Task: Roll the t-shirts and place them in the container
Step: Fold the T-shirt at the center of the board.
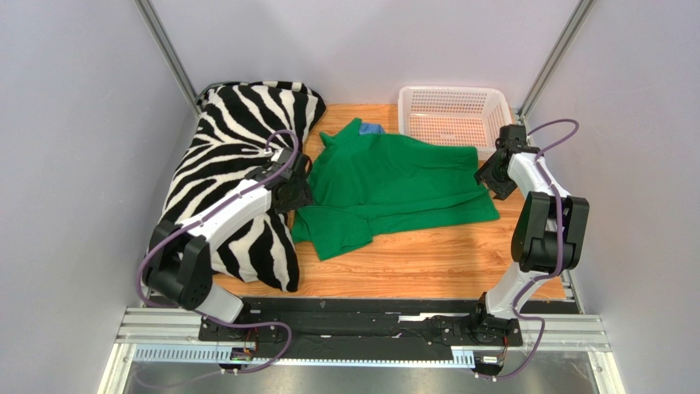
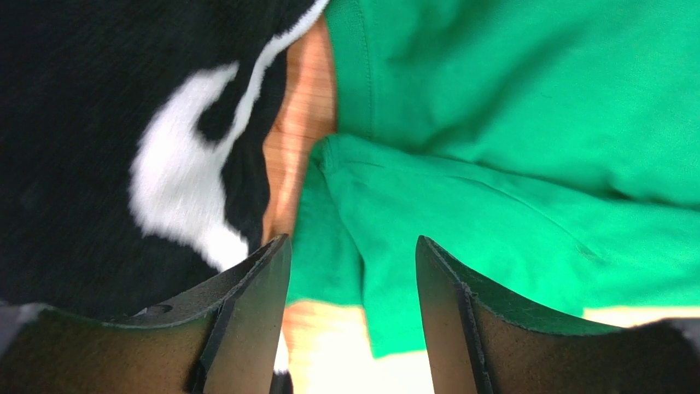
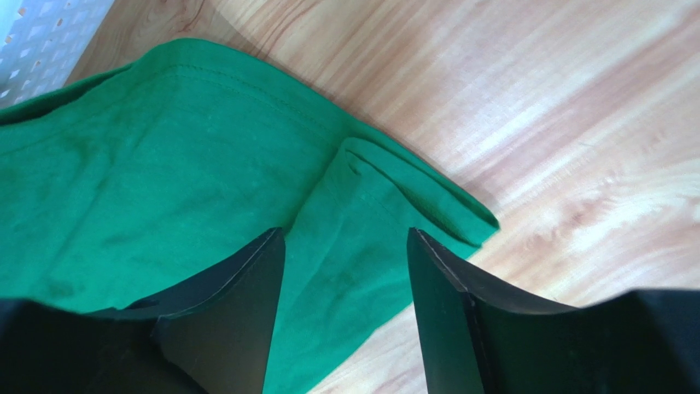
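Observation:
A plain bright green t-shirt (image 1: 386,185) lies spread and rumpled on the wooden table, partly folded over itself. My left gripper (image 1: 293,193) hovers open at the shirt's left edge, beside the zebra pillow; its wrist view shows a green sleeve or hem (image 2: 460,222) between the open fingers, nothing held. My right gripper (image 1: 490,176) hovers open over the shirt's right edge; its wrist view shows a folded green corner (image 3: 353,205) below the open fingers, nothing held.
A large black-and-white zebra pillow (image 1: 238,164) fills the left side and shows in the left wrist view (image 2: 123,139). A white perforated basket (image 1: 452,115) stands at the back right. A bit of blue fabric (image 1: 371,129) peeks out behind the shirt. Bare wood (image 1: 427,263) lies in front.

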Controlling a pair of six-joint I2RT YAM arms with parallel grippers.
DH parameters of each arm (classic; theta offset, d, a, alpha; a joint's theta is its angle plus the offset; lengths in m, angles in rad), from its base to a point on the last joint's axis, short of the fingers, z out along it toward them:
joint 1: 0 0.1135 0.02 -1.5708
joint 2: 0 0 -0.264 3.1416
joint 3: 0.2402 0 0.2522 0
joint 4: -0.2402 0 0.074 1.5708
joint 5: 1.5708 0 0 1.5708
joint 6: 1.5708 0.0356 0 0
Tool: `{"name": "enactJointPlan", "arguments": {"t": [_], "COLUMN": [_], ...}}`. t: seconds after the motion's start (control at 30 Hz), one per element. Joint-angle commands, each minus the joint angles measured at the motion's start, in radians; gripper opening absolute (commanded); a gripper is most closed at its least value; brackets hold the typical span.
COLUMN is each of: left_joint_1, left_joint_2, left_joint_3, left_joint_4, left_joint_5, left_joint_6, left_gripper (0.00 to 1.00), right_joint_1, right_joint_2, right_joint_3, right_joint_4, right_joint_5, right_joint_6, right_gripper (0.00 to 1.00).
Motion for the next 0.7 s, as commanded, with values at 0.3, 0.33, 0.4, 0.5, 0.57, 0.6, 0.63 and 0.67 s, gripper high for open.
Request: {"name": "enactJointPlan", "arguments": {"t": [0.3,0.33,0.4,0.5,0.57,0.6,0.63,0.67], "left_joint_1": [0.005,0.005,0.007,0.005,0.007,0.005,0.005,0.005], "left_joint_2": [-0.243,-0.223,-0.205,-0.174,-0.159,-0.154,-0.143,-0.136], "left_joint_3": [-0.315,-0.318,-0.321,-0.318,-0.323,-0.327,-0.326,-0.323], "left_joint_4": [0.102,0.116,0.139,0.145,0.155,0.164,0.168,0.172], "left_joint_5": [0.098,0.093,0.081,0.069,0.066,0.062,0.062,0.064], "left_joint_6": [-0.122,-0.123,-0.123,-0.126,-0.138,-0.143,-0.148,-0.146], "left_gripper": [0.41,0.41,0.46,0.50,0.52,0.53,0.53,0.53], "right_joint_1": [-0.036,-0.042,-0.061,-0.069,-0.075,-0.078,-0.079,-0.081], "right_joint_2": [-0.307,-0.313,-0.321,-0.312,-0.298,-0.290,-0.284,-0.278], "right_joint_3": [-0.265,-0.308,-0.341,-0.371,-0.382,-0.382,-0.385,-0.387], "right_joint_4": [0.037,0.051,0.087,0.119,0.149,0.157,0.174,0.180], "right_joint_5": [0.033,0.008,-0.015,-0.027,-0.046,-0.050,-0.055,-0.056], "right_joint_6": [0.031,0.032,0.029,0.024,0.029,0.034,0.043,0.049], "right_gripper": [0.53,0.53,0.53,0.53,0.52,0.52,0.52,0.52]}}
